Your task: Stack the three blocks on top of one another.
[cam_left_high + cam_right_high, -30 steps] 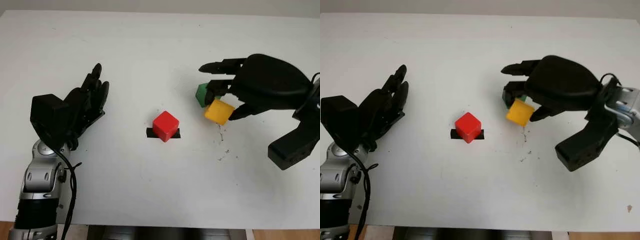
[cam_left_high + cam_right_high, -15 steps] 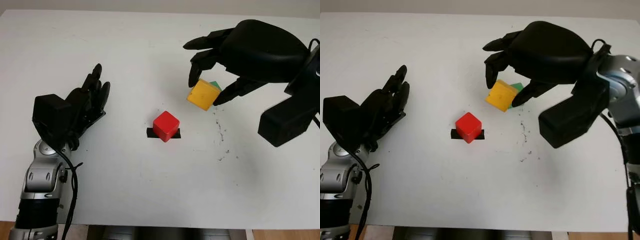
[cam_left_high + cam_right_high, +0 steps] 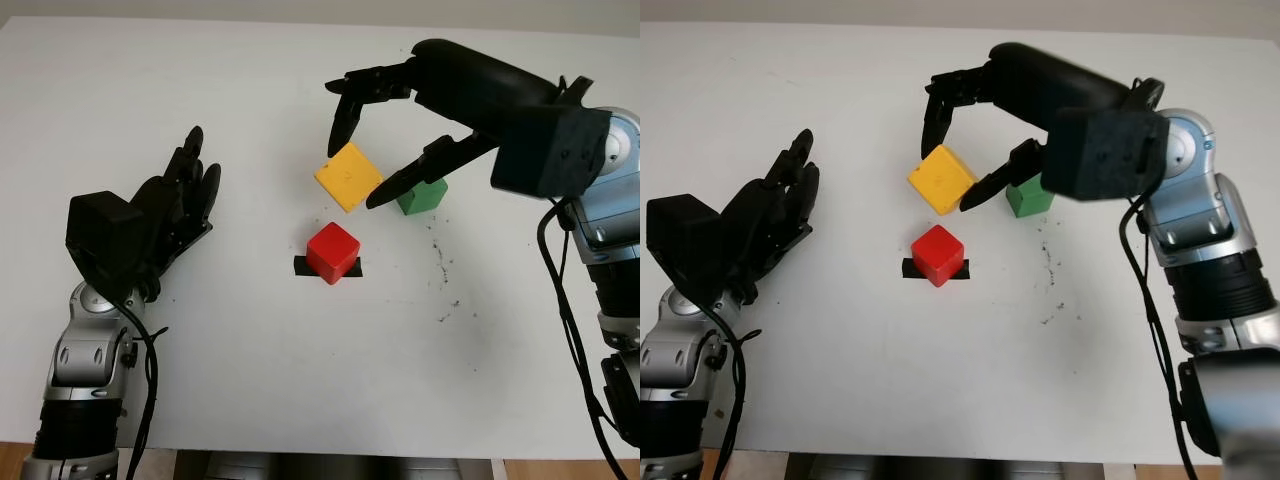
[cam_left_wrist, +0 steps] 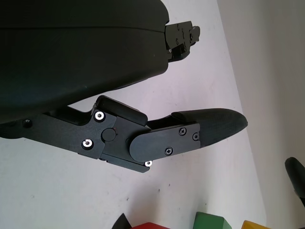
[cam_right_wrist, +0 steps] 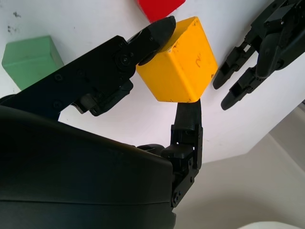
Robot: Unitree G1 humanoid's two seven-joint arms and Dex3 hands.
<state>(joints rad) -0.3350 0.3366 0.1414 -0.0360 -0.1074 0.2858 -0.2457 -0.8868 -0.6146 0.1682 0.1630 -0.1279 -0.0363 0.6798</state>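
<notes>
The right hand (image 3: 352, 160) is gripping the yellow block (image 3: 348, 176) between its fingertips (image 5: 159, 29) and carrying it in the air; over the last second it has been lifting the block away from beside the green block (image 3: 421, 196) and swinging it toward the middle of the table (image 3: 300, 380). The yellow block is now hanging tilted, just behind the red block (image 3: 332, 252) and not yet directly above it, which suggests that the first stacking step is under way, with lowering and release still to come. The green block is sitting on the table just beside the hand's lower finger, apart from it. The red block is resting on a strip of black tape (image 3: 300, 266). All three blocks are plain cubes with matte, smooth faces and softened edges; the table surface is white, with small dark specks near the right hand. The left hand (image 3: 175, 205) is open, held well off to the side of the blocks.
</notes>
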